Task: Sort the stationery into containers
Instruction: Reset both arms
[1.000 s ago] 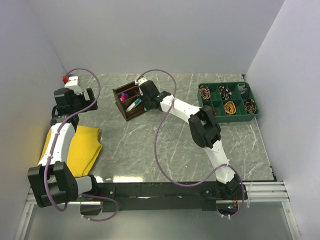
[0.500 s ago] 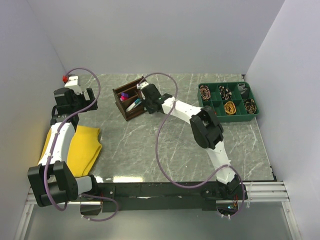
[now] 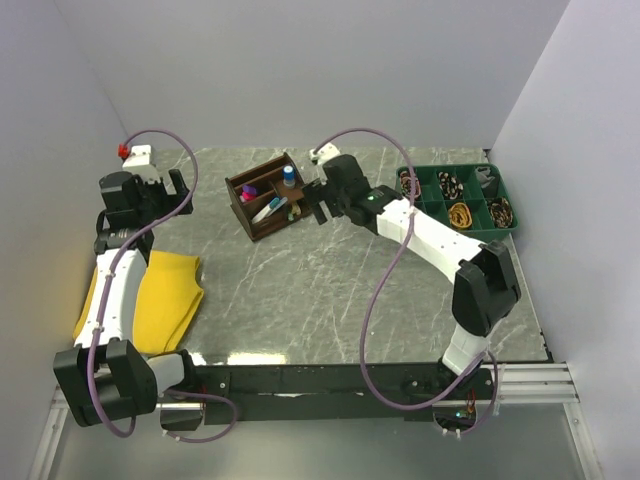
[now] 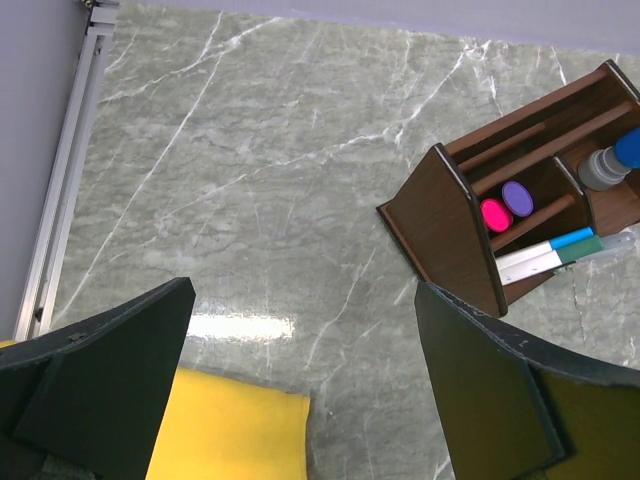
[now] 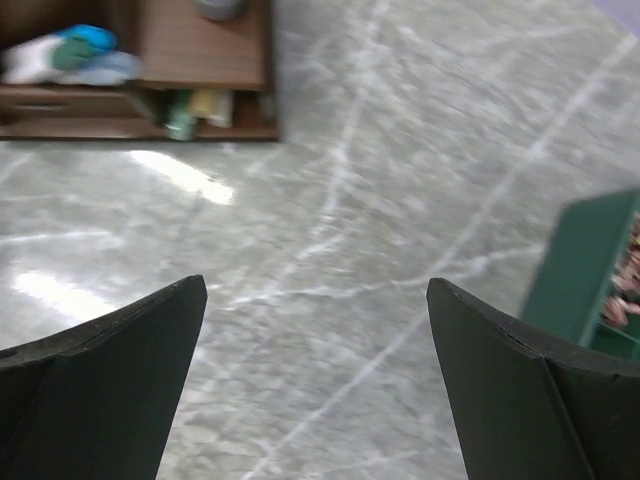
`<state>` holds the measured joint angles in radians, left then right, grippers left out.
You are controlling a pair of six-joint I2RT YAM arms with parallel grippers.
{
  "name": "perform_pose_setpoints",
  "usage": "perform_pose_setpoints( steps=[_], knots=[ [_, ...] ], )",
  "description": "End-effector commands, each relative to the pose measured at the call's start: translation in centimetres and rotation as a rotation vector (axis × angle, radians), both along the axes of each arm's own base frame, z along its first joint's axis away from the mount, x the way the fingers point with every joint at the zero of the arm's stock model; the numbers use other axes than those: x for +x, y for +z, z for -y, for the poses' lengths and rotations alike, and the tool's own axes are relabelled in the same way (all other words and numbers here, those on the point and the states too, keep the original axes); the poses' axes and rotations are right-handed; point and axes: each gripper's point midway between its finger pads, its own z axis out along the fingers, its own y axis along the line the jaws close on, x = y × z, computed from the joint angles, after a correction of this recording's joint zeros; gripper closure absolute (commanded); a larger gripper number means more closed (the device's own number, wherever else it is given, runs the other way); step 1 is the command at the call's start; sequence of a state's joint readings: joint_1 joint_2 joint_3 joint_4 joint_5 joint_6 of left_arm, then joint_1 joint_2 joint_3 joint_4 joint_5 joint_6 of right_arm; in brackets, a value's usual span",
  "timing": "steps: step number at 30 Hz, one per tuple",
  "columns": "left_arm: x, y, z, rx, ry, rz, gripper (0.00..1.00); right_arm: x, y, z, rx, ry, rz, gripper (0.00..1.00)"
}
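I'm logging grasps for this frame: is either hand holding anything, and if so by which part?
Nothing is held. The left hand and the right hand both stand open, with nothing between their fingers.

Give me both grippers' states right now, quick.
Left gripper: open, holding nothing.
Right gripper: open, holding nothing.
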<state>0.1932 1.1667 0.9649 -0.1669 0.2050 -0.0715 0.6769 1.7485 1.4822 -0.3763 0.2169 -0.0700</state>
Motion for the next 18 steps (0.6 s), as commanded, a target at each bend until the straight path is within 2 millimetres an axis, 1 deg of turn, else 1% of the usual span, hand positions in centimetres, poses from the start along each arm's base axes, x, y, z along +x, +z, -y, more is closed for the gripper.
perform_pose_setpoints(
  steps=[1, 2, 3, 4, 5, 7, 8, 12, 13, 14, 15, 16, 17, 18],
  knots=[
    [-0.1, 1.9, 0.0, 0.009, -0.004, 0.049, 0.00, 0.8, -0.1, 3.8, -0.056, -0.097, 0.034, 0.00],
    [0.0, 1.9, 0.1, 0.005, -0.014, 0.047, 0.01, 0.9, 0.0, 4.5, -0.046, -0.122, 0.036, 0.00],
    [0.1, 1.8, 0.3, 0.000, -0.022, 0.045, 0.01, 1.0, 0.3, 4.8, -0.037, -0.134, 0.050, 0.00],
    [0.2, 2.0, 0.4, -0.001, -0.030, 0.047, 0.01, 1.0, 1.2, 5.3, -0.033, -0.152, 0.077, 0.00],
    [0.5, 1.8, 0.4, -0.001, -0.037, 0.041, 0.01, 0.7, 1.1, 5.5, -0.034, -0.157, 0.079, 0.00],
    [0.9, 2.0, 0.4, 0.002, -0.042, 0.045, 0.01, 0.5, 2.1, 5.8, -0.018, -0.163, 0.105, 0.00],
    [1.1, 1.8, 0.2, 0.004, -0.037, 0.038, 0.01, 0.2, 1.8, 6.2, -0.029, -0.160, 0.104, 0.00],
    [1.7, 1.7, -0.1, 0.015, -0.032, 0.034, 0.01, -0.2, 2.2, 7.3, -0.030, -0.174, 0.121, 0.00],
    [1.7, 1.8, -0.1, 0.019, -0.035, 0.034, 0.01, -0.3, 2.5, 7.4, -0.017, -0.170, 0.120, 0.00],
    [1.8, 1.4, -0.1, 0.020, -0.034, 0.022, 0.01, -0.5, 2.5, 7.2, 0.007, -0.141, 0.100, 0.00],
    [1.9, 1.4, -0.2, 0.027, -0.035, 0.021, 0.00, -0.8, 2.2, 7.2, 0.018, -0.130, 0.074, 0.00],
    [1.9, 1.3, -0.2, 0.029, -0.040, 0.015, 0.01, -0.5, 2.6, 7.6, 0.055, -0.151, 0.064, 0.00],
    [2.0, 1.1, -0.3, 0.034, -0.039, 0.007, 0.00, -0.7, 2.7, 7.4, 0.083, -0.140, 0.044, 0.00],
    [2.0, 1.3, -0.3, 0.039, -0.041, 0.010, 0.01, -0.5, 3.4, 7.6, 0.103, -0.152, 0.056, 0.00]
  ],
)
